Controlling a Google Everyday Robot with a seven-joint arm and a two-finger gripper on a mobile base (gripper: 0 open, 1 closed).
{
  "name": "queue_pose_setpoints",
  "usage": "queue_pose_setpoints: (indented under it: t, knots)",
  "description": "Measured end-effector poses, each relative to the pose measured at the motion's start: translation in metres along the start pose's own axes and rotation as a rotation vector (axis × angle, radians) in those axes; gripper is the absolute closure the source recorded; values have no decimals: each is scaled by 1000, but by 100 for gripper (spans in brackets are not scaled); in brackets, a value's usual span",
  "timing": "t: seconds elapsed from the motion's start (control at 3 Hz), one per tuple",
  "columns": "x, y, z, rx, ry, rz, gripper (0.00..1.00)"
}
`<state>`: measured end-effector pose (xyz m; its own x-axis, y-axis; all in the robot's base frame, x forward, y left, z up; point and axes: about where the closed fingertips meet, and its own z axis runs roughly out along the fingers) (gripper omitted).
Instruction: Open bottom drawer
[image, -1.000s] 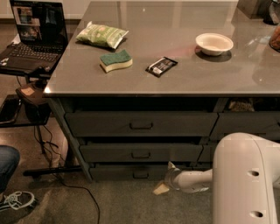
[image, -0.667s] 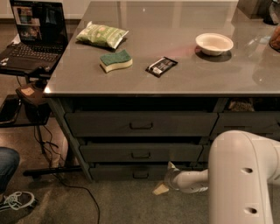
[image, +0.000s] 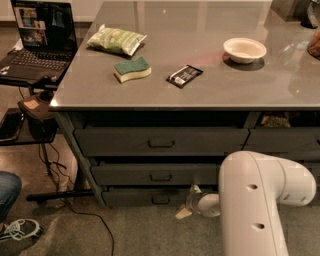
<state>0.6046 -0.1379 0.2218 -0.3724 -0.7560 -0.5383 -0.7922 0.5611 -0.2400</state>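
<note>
The bottom drawer (image: 140, 196) is the slimmest dark grey-green front at the foot of the left stack, with a small loop handle (image: 161, 200) at its centre. It looks closed, flush with the drawers above. My gripper (image: 186, 204) is low down at the drawer's right part, just right of the handle, at floor level. A pale fingertip (image: 183, 213) points down toward the carpet. My white arm (image: 255, 200) fills the lower right and hides the right end of the drawers.
Middle drawer (image: 155, 174) and top drawer (image: 160, 141) sit above. The grey countertop (image: 210, 80) holds a green chip bag (image: 116, 40), sponge (image: 132, 69), dark snack bar (image: 184, 75) and white bowl (image: 244, 50). A laptop (image: 40, 40) on a side stand, cables and a person's shoe (image: 20, 229) are on the left.
My arm's big white link has shifted slightly left in the view. The gripper stays low by the bottom drawer. The drawer has not moved.
</note>
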Motion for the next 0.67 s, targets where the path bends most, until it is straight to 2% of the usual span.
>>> queue_pose_setpoints:
  t: [0.33, 0.67]
  knots:
    - [15, 9, 8, -38, 6, 9, 0]
    - [11, -21, 42, -45, -29, -31, 0]
